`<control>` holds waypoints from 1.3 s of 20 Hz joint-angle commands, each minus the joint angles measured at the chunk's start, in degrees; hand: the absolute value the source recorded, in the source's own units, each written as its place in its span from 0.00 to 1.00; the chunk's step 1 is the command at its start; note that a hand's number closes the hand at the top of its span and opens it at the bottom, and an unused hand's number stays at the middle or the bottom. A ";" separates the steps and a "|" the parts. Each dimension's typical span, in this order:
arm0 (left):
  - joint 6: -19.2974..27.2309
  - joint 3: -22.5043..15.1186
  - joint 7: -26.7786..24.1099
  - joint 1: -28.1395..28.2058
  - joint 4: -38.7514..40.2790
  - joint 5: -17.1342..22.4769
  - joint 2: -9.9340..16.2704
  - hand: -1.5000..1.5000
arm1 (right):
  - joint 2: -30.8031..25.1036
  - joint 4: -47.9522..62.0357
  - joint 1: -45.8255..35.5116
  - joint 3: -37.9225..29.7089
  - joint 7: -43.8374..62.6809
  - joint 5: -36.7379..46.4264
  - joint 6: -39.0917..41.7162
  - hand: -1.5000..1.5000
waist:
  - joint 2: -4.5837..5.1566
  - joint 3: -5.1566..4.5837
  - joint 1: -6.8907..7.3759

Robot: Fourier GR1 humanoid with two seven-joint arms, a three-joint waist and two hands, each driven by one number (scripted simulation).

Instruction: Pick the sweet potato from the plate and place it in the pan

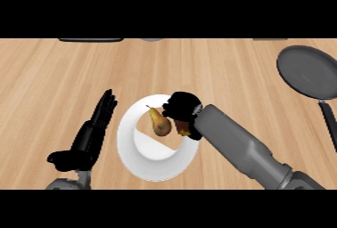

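Unlabelled pear (158,122) on plain white plate (157,167), right hand (179,107) beside it

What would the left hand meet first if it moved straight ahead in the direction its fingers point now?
Probably nothing close: the left hand points up the bare counter, passing left of the plate; height is unclear.

Plate: a round white plate (154,164) lies on the light wooden counter (59,75).
Pear: a brown, tapered pear lies on the plate's upper part.
Right hand: the black right hand (179,108) is curled over the plate, just beside the pear, at another brown item; whether it grips that item cannot be told.
Left hand: the black left hand (95,129) rests open, left of the plate.
Pan: a dark grey round pan (309,73) sits at the right edge, well apart from the plate.
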 commanded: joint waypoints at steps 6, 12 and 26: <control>-2.56 2.88 -1.35 -1.41 3.55 1.15 -0.38 0.50 | 0.73 -4.33 1.80 -7.14 0.45 0.89 -10.56 1.00 | 1.13 -0.23 -0.74; 0.69 3.48 -0.69 1.15 1.50 0.23 -0.22 0.50 | -6.85 -0.40 0.99 -34.70 32.58 -10.03 -15.55 1.00 | 0.32 0.30 -6.92; -0.24 1.82 2.58 -2.61 -0.14 -0.99 -0.79 0.50 | -6.42 -5.20 -1.41 -51.22 64.55 -7.60 -47.45 1.00 | 1.26 -0.20 -0.59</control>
